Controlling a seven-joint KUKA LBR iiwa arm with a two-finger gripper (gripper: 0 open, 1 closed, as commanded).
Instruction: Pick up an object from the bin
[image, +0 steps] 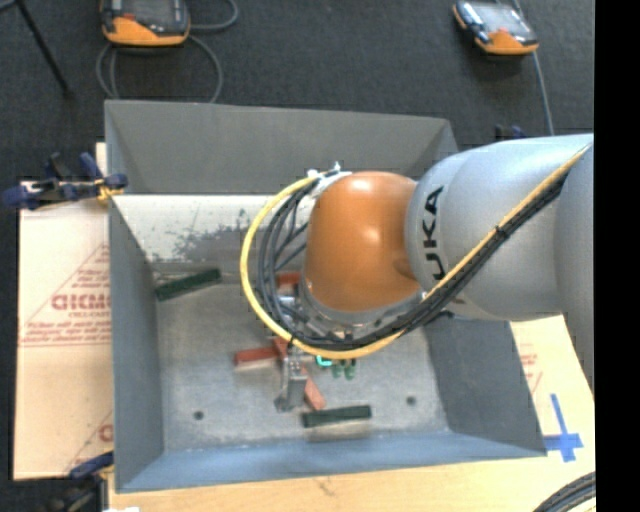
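Camera view has my gripper (292, 388) down near the middle of the bin (135, 350), and I cannot tell whether it is open or closed. A red bar (254, 358) lies just beside me at 9 o'clock, a red chip (315, 394) at 4 o'clock, and a green bar (337, 416) near at 5 o'clock.

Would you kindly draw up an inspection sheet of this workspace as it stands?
Surface: grey bin floor, scuffed near the back wall.
Job's things: red-brown bar and orange-red stick, either side of the claw.
Clutter: dark green bar by the front wall; second dark green bar at rear left.
Claw: low over the floor's middle.
Cables: yellow and black cables looped round the wrist.
Surroundings: two orange-and-black devices on the dark floor behind the bin.
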